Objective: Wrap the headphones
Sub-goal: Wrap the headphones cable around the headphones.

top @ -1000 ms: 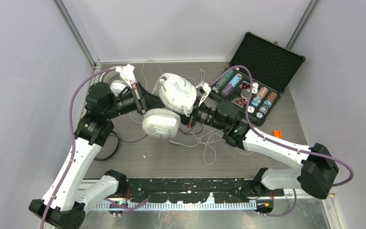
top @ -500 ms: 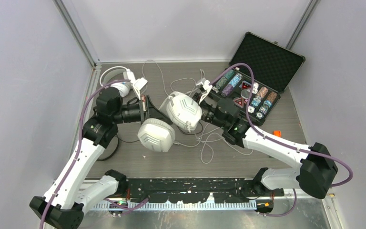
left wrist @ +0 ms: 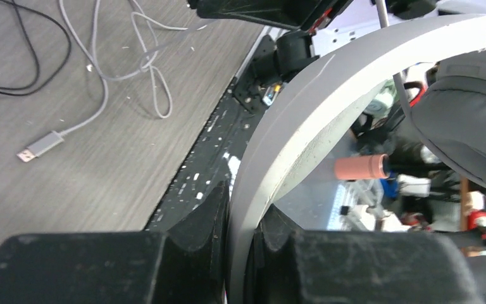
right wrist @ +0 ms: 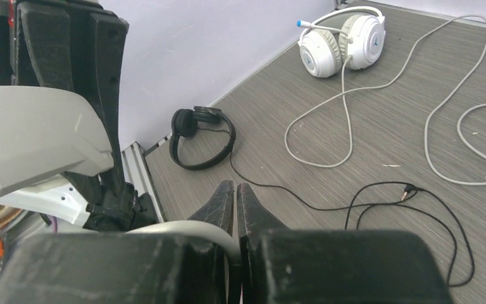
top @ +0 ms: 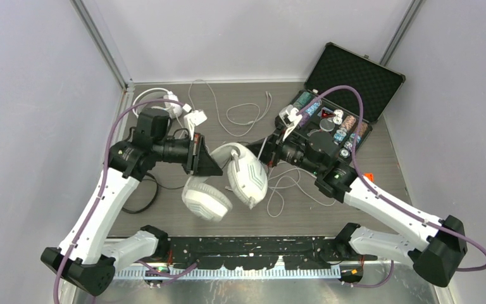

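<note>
- Both arms have swung round since a second ago. From above, the white headset [top: 250, 177] I am carrying now sits nearer the bases and has turned, its cups well above the table [top: 304, 218]. The left gripper [top: 210, 166] is at its band and the right gripper [top: 269, 145] just beside the upper cup.
- Also from above, its cable [top: 283, 193] lies in loose loops, with nothing wound. The second white headset [top: 158, 101] sits untouched at the back left.
- On the left wrist view, my fingers are clamped onto the headband [left wrist: 304, 107].
- On the right wrist view, the fingers stand almost together. I cannot tell whether they pinch anything.
- That view also shows the black headset [right wrist: 199, 136] flat by the wall, its black cable [right wrist: 386, 202] trailing.
- I judge the wrapping barely begun, with all three cords left.
</note>
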You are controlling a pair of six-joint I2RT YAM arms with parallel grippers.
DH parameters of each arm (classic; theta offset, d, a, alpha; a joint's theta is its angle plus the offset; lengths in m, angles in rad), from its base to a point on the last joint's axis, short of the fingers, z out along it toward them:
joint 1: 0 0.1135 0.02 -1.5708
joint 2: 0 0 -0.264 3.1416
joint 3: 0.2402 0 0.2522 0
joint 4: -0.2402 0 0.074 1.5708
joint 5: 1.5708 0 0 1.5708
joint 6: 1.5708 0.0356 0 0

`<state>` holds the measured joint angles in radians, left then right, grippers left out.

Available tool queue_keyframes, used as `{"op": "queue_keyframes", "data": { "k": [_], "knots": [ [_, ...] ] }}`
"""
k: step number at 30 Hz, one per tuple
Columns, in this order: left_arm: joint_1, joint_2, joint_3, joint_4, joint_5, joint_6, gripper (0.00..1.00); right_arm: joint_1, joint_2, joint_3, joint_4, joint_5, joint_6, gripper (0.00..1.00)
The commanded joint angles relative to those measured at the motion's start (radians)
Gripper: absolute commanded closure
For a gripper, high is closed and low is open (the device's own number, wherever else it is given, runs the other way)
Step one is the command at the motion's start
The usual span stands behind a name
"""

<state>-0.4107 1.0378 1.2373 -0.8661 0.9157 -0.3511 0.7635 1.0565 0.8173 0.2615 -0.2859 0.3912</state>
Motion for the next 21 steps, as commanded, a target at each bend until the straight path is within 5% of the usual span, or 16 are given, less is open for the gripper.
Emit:
{"op": "queue_keyframes", "data": {
  "k": [1, 8, 14, 21],
  "knots": [
    [-0.014, -0.007, 0.079, -0.117, 0.019, 0.243, 1.0, -0.01, -0.063, -0.01, -0.077, 0.06, -0.042, 0.87],
    [-0.031, 0.052, 0.135, -0.207, -0.191, 0.343, 1.0, -0.009, -0.079, 0.017, -0.163, 0.06, -0.052, 0.99],
    [-0.048, 0.019, 0.122, -0.175, -0.425, 0.415, 1.0, -0.01, -0.06, 0.146, -0.466, 0.088, -0.065, 0.98],
    [-0.102, 0.008, 0.074, -0.142, -0.531, 0.559, 1.0, -0.01, 0.027, 0.289, -0.735, 0.02, -0.038, 0.98]
  ]
}}
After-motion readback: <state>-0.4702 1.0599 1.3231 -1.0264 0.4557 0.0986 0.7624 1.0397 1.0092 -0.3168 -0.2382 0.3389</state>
